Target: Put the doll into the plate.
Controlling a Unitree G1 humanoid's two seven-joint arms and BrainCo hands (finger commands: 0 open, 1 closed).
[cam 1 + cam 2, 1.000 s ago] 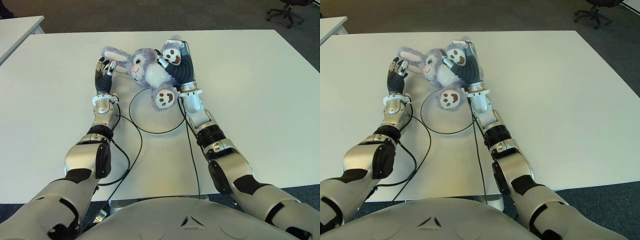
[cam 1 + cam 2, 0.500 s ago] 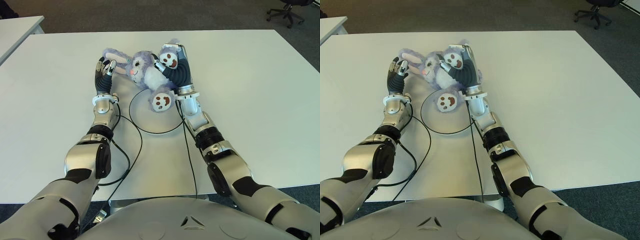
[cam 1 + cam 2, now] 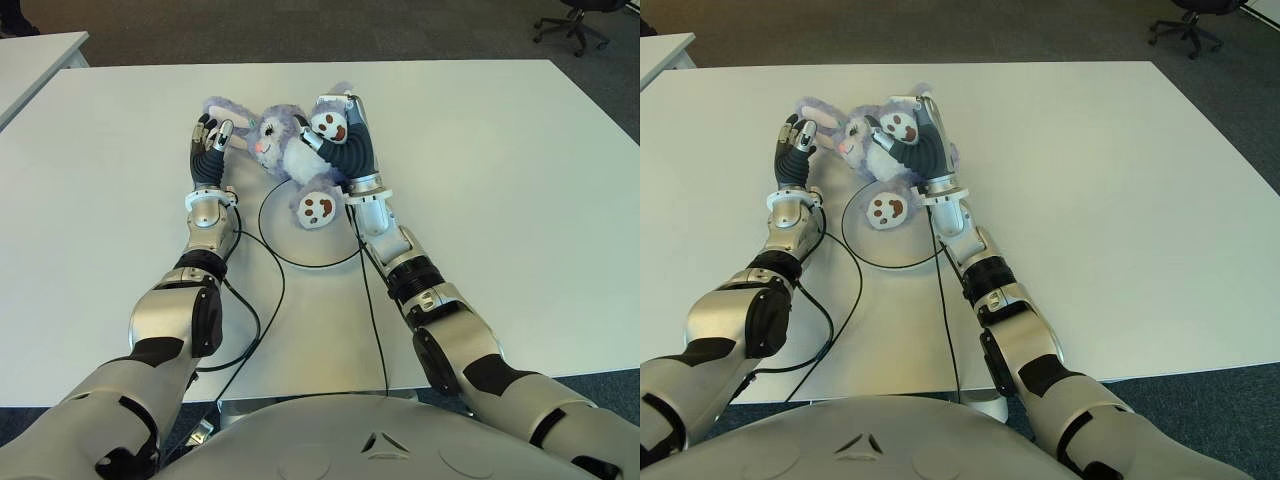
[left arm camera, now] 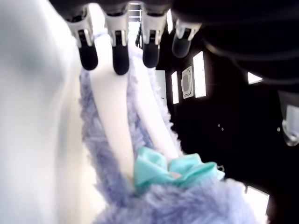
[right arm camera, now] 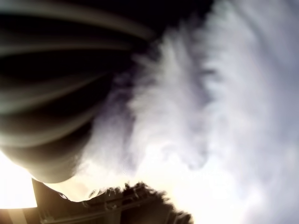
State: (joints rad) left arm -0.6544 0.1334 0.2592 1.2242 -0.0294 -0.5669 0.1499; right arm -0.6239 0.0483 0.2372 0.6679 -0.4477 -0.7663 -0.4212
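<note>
Right hand point(image 3: 335, 140): clamped around the body of the doll point(image 3: 290, 145), a purple plush rabbit with a teal bow. The right wrist view shows fur pressed close against the palm, consistent with a firm hold.

Left hand point(image 3: 210, 140): fingers open, resting on one of the rabbit's long ears point(image 3: 222, 106); the left wrist view shows the fingertips point(image 4: 120, 63) bearing on the ear's pale inner face.

Position of the doll: at 12 o'clock of the plate point(image 3: 280, 245), which reads as a thin dark ring on the white surface point(image 3: 520, 180). One brown-padded foot point(image 3: 315, 208) overhangs the ring's far rim; head, torso and ears lie beyond it.

Progress: the grasp is made; placement is not. The doll is only marginally over the plate. Remaining, in my judgement: carry the doll toward 6 o'clock until its body is inside the ring, set it down, and release the right hand.
</note>
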